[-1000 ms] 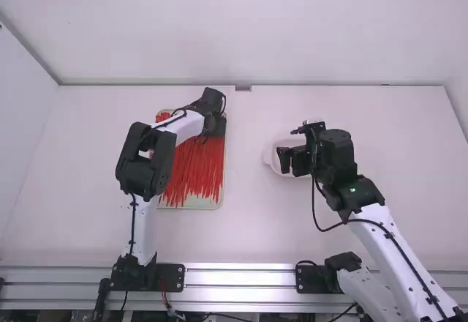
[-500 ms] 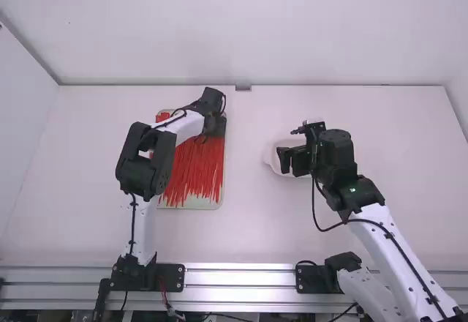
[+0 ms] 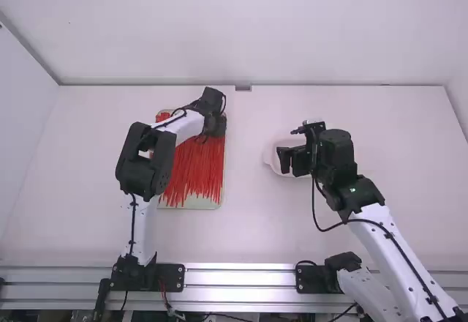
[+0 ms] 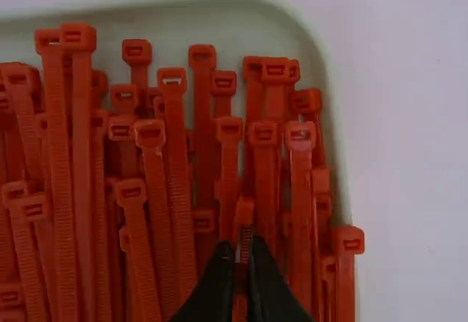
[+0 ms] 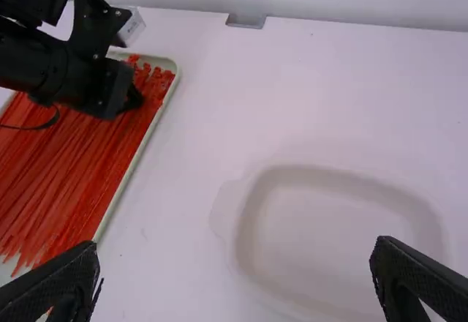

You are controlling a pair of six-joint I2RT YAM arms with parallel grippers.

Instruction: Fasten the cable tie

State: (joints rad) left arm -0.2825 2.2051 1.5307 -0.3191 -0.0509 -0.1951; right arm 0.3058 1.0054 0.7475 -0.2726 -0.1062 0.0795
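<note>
White desk [image 3: 380, 117] holds a tray [image 4: 219, 9] of red ties [image 4: 168, 190]. Left claw [image 4: 241, 263] is clamped on one tie [image 4: 243, 216], probably to lift it out. Right claw [image 3: 290, 159] waits, fingers apart, over a dish [image 5: 336, 219].

- A thick heap of red-orange cable ties [image 3: 194, 172] lies on a pale rectangular tray [image 3: 197, 206] left of centre in the high view, on the tabletop.
- The ties lie roughly parallel, along the tray's length. They are bunched at its upper end and fan out slightly towards its lower end.
- In the left wrist view their square slotted heads point to the top of the frame in staggered rows, with the ribbed straps overlapping below.
- 1 cable tie [image 4: 244, 216] at bottom centre of that view sits pinched between the tips of the left claw [image 4: 243, 252].
</note>
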